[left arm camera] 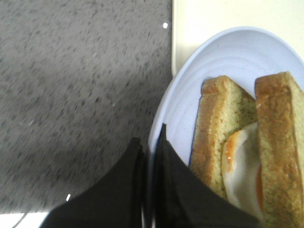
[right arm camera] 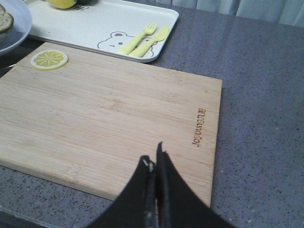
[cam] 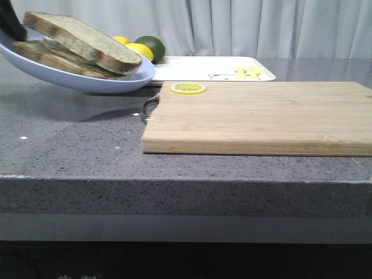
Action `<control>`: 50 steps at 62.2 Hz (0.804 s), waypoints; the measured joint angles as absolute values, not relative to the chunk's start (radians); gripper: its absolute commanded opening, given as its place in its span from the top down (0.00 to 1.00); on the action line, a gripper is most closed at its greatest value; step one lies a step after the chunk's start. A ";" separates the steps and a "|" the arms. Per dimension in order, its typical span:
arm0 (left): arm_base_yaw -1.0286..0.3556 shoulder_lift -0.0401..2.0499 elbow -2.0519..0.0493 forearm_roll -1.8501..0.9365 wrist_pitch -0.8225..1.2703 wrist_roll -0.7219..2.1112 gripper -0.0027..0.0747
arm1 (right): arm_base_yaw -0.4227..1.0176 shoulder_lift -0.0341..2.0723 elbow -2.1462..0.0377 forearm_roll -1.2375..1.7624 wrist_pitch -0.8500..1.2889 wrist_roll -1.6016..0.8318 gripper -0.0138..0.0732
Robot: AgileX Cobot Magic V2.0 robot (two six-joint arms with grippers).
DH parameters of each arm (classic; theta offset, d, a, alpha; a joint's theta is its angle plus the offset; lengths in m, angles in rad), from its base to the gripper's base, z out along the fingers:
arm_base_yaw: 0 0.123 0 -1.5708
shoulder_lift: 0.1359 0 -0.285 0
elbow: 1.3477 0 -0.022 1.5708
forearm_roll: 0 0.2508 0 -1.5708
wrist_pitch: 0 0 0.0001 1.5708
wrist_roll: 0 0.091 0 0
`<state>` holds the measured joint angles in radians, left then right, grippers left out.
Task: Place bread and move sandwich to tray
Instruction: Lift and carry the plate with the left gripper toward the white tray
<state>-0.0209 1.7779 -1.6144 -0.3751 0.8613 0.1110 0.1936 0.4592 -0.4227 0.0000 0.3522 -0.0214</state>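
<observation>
Aloft over the grey bench (cam: 70,145), the left end effector (left arm camera: 149,156) pinches the rim of the blue plate (cam: 87,81) carrying the sandwich (cam: 81,49), near the white tray (cam: 197,70). Right end effector (right arm camera: 154,166) hangs closed, empty, above the cutting board (cam: 261,119).

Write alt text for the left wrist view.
The left gripper pinches the rim of a pale blue plate holding the sandwich, fried egg between two bread slices. Grey countertop lies beneath, the white tray beyond.
</observation>
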 measured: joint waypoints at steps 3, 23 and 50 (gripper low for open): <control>-0.031 1.808 -1.653 -0.375 0.866 0.113 0.99 | 0.194 0.459 -0.423 0.000 0.352 -0.021 0.97; -0.090 2.085 -2.013 -0.449 0.895 0.115 0.99 | 0.194 0.459 -0.423 0.000 0.352 -0.021 0.97; -0.096 2.486 -2.545 -0.581 1.040 0.118 0.99 | 0.194 0.459 -0.423 0.000 0.352 -0.021 0.97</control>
<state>-0.0959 2.4858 -2.5449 -0.5811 1.0400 0.1178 0.1936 0.4592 -0.4227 0.0000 0.3522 -0.0214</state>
